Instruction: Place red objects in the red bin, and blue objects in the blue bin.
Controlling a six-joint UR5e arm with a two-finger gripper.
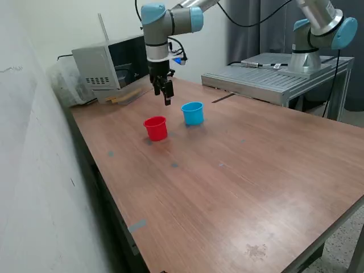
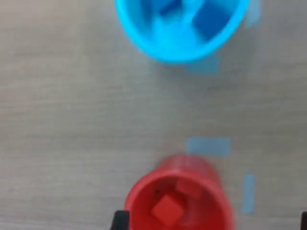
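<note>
The red cup [image 1: 156, 128] stands on the wooden table, with the light blue cup [image 1: 193, 112] beside it toward the exterior view's right. In the wrist view the red cup [image 2: 144, 206] holds two red cubes [image 2: 167, 209], and the light blue cup [image 2: 144, 33] holds two dark blue cubes [image 2: 211, 18]. My gripper [image 1: 167, 95] hangs above the table behind and between the two cups, holding nothing that I can see. Its jaws are open. The wrist view is blurred.
A grey box-like appliance [image 1: 108, 65] and a plastic bag [image 1: 63, 82] sit at the table's far corner. A second arm [image 1: 318, 34] stands on a metal platform [image 1: 273, 77] at the exterior view's right. Blue tape marks [image 2: 208, 146] lie near the cups.
</note>
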